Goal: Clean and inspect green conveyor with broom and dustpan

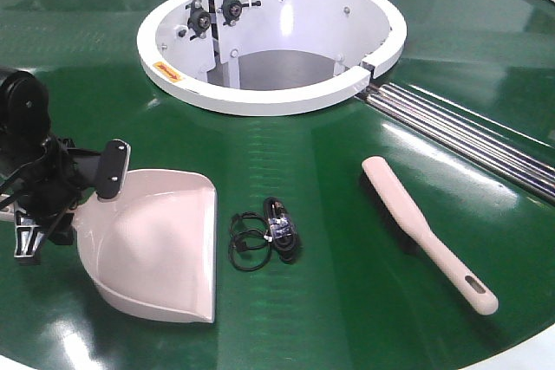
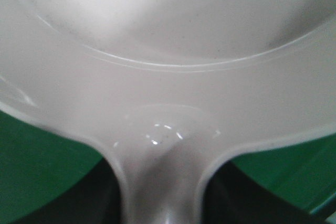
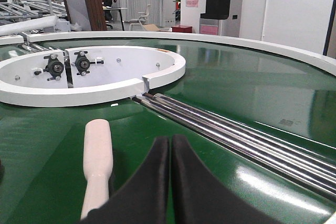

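So, at the far left of the front view the black left arm sat low over the green conveyor (image 1: 347,205), wrist angled in toward the middle of the frame. The left gripper (image 1: 108,175) was clamped on the back end of the dustpan (image 1: 156,244), with one dark finger (image 1: 113,166) lying over the raised rear wall. The left wrist view backed that up: the pan's pale handle ran down the bottom center with dark finger shapes on either side, and green belt showed in the lower corners.

The dustpan itself rested on the belt at lower left, open mouth facing right. Just off its lip, not touching, lay a small coiled black cable (image 1: 264,233). Upper center was the white ring (image 1: 260,100) of the central opening, with silver rollers (image 1: 468,134) running from it to the right edge.

Further right, the broom (image 1: 425,230) lay flat on the belt, bristle end up toward the rollers and slotted handle end toward the lower right.

The right arm wasn't in the front view. In its wrist view the right gripper (image 3: 170,182) was pinched fully closed with nothing in it, low over the belt, with the broom just left of it in the frame and the rollers to its right.
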{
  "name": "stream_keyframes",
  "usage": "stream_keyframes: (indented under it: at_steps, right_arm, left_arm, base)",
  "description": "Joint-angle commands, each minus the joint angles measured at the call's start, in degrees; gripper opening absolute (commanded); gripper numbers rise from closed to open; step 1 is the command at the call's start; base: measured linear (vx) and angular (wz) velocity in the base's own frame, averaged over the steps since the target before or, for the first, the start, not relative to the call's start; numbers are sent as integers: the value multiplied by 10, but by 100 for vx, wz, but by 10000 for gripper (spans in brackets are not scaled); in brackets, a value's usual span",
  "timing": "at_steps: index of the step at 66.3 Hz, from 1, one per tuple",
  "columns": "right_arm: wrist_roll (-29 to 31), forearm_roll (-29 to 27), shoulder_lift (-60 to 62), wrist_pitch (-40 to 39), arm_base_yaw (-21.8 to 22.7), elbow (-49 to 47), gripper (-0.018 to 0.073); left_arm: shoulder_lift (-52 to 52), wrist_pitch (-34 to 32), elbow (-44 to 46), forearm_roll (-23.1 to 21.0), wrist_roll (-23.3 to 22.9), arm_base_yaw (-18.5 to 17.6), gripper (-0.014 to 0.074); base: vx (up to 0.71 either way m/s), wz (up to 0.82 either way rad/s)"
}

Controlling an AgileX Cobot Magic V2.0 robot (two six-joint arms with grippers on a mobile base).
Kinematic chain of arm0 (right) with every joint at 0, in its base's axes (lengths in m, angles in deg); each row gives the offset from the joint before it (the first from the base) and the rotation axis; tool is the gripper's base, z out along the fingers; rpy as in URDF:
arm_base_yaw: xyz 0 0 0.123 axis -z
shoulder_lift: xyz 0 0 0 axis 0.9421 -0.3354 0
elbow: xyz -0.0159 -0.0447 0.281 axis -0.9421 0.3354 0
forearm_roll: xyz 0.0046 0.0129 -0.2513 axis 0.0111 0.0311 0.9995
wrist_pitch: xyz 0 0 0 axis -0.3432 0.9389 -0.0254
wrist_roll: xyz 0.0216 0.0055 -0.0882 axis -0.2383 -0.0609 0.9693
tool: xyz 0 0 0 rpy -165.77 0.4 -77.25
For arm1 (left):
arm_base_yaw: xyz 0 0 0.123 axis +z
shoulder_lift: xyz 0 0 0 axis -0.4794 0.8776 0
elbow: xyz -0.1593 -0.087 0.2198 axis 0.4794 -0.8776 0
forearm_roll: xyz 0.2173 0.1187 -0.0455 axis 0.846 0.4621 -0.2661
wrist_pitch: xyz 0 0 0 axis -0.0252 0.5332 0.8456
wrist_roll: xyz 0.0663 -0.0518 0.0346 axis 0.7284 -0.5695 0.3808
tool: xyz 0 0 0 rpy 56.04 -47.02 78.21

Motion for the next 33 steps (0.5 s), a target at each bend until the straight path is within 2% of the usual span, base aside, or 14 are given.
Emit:
stream_keyframes:
  at_steps: [1, 14, 25, 33]
  right_arm:
    - [0, 1, 7, -41, 3, 2, -9]
    - [0, 1, 7, -41, 3, 2, -9]
    - [0, 1, 7, -41, 3, 2, -9]
    - [0, 1, 7, -41, 3, 2, -9]
  left_arm:
    - [-25, -11, 16, -6, -12, -4, -6]
    - [-25, -15, 16, -3, -13, -6, -6]
    - [-25, -21, 16, 25, -13, -20, -6]
    - [-25, -29, 16, 24, -15, -21, -6]
  base:
    - [0, 0]
    - [0, 0]
    - [0, 0]
    - [0, 0]
